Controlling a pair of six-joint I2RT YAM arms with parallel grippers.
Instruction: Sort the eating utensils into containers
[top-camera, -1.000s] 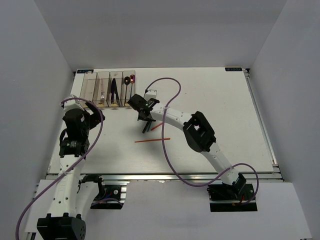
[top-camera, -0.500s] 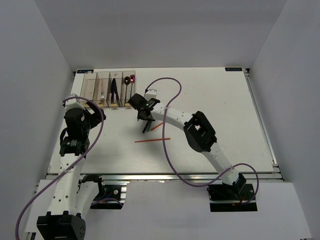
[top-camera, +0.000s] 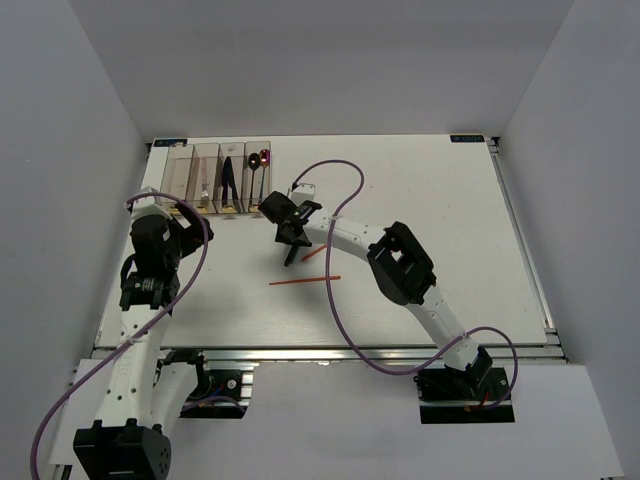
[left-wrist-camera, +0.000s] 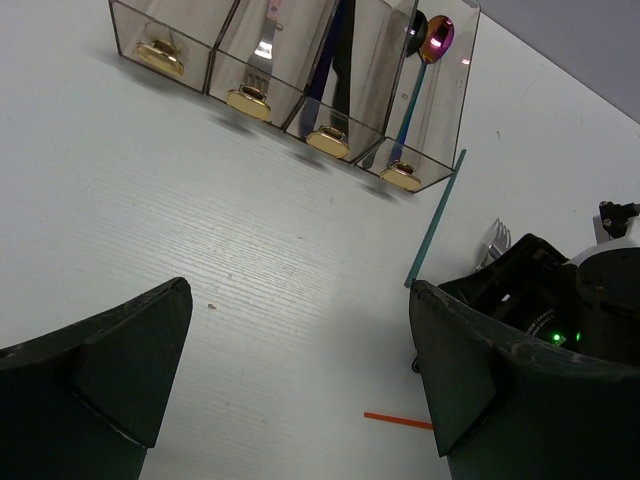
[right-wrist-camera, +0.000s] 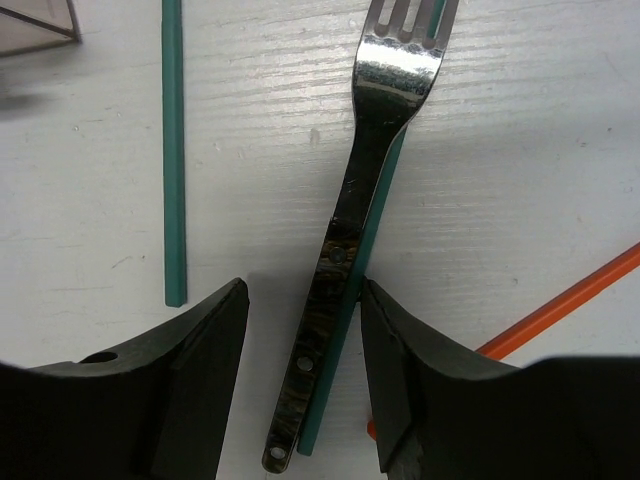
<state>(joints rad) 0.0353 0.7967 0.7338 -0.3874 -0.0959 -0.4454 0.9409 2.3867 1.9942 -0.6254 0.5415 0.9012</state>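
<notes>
At the front of the white wood-grain table (top-camera: 450, 220), left of centre, lay one thin orange-red chopstick (top-camera: 305, 281), with a second orange-red chopstick (right-wrist-camera: 560, 305) just beyond it. Above that spot the right gripper (right-wrist-camera: 300, 340) hung low. Its two black fingers stood moderately apart, gripping nothing, on either side of the handle of a slim silver metal fork (right-wrist-camera: 352, 220). A thin green chopstick (right-wrist-camera: 375, 235) lay tight against the fork, partly beneath it. Another green chopstick (left-wrist-camera: 435, 220) ran out from the corner of the bins.

The step in hand appeared to be picking up the fork. The next move would likely call for a squeeze on the handle alone, since the chopstick touching it could be caught too, and then a carry to the bin already holding a fork.

Toward the left edge, the left gripper (left-wrist-camera: 298, 320) hovered wide open and empty, facing four clear plastic rectangular bins (top-camera: 178, 172) joined in a row at the far-left corner. These held a binned silver fork (left-wrist-camera: 265, 45), a dark blue knife (left-wrist-camera: 335, 60) and a pink-red spoon (left-wrist-camera: 437, 35).

Plain grey-white wall panels (top-camera: 320, 60) enclosed the table on three sides, and purple cables (top-camera: 340, 170) looped from both arms.
</notes>
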